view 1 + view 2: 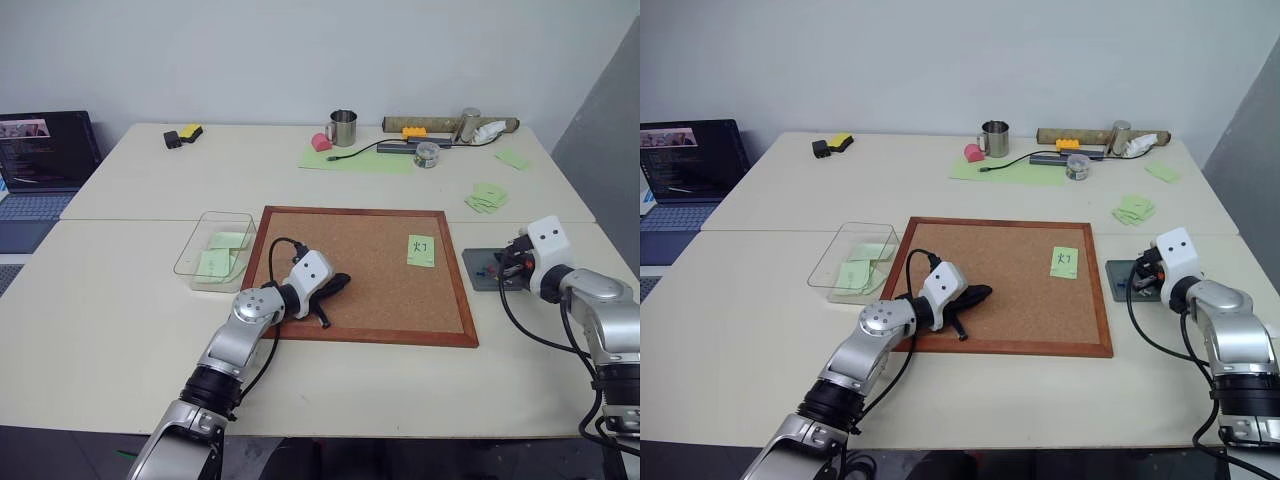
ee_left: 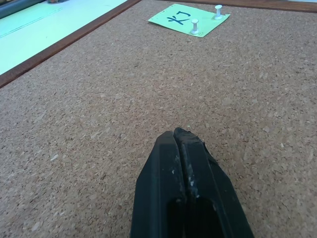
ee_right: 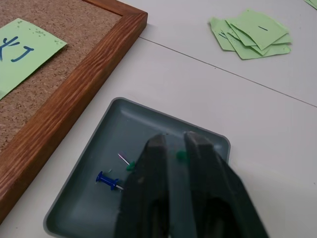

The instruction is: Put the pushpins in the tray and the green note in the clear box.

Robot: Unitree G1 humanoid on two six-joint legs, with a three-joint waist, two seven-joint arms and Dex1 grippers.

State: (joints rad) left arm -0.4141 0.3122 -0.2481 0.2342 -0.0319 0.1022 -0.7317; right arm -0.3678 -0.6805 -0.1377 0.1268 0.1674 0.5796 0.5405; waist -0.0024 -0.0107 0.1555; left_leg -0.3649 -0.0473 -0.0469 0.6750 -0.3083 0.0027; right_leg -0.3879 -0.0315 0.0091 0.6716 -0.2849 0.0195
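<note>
The green note [image 1: 421,250] with blue marks lies on the right part of the corkboard [image 1: 380,225]; two white pushpins [image 2: 194,26] stand in it. My left gripper [image 1: 335,285] rests shut on the cork at the board's left, far from the note, its fingertips [image 2: 171,141] pressed together. My right gripper [image 3: 176,141] hovers over the dark-grey tray [image 3: 148,116] right of the board, its fingers a narrow gap apart. A blue pushpin [image 3: 106,180] and a green one [image 3: 130,166] lie in the tray; a green head [image 3: 181,155] shows in the gap. The clear box [image 1: 190,262] stands left of the board.
Pale-green notes lie inside the clear box. A loose stack of green notes [image 1: 487,197] sits behind the tray. Far back are a metal mug [image 1: 342,127], a large green sheet [image 1: 360,157], cables and a jar. A laptop [image 1: 40,150] stands at far left.
</note>
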